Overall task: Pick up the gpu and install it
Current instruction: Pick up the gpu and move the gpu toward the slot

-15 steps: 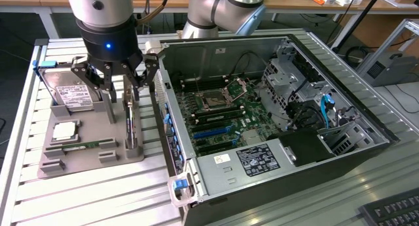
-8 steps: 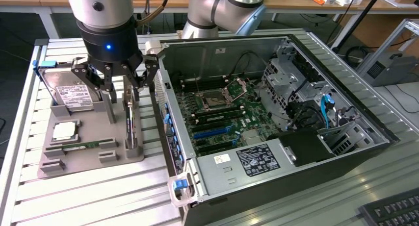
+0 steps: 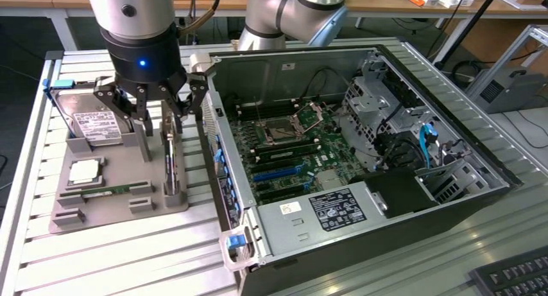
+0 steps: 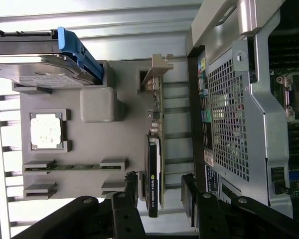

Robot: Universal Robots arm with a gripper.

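i see the jaws spread wide, with nothing in them. they hang low over the grey tray [image 3: 111,209] on the tabletop [image 3: 128,257]. in the wrist view one finger [image 4: 124,211] is on each side of the gpu [image 4: 153,174]. i can't tell if they touch it, but they are not pinching it.

the gpu [image 3: 171,161] stands on its thin edge in a slot of the tray. in the exterior view that slot is on the tray's 3 o'clock side, just beside the open computer case [image 3: 283,68]. the hard drive [image 3: 90,126] sits at the tray's 12 o'clock end. the small square chip [image 3: 84,172] and the green memory stick [image 3: 102,192] are nearer the tray's 7 o'clock corner.

so i judge the job is only at its start. the jaws are lined up on the gpu, but it is not lifted yet. the blue slots [image 3: 274,174] on the board inside the case look empty, so nothing is put in yet. both the pick and the fitting are left to do.
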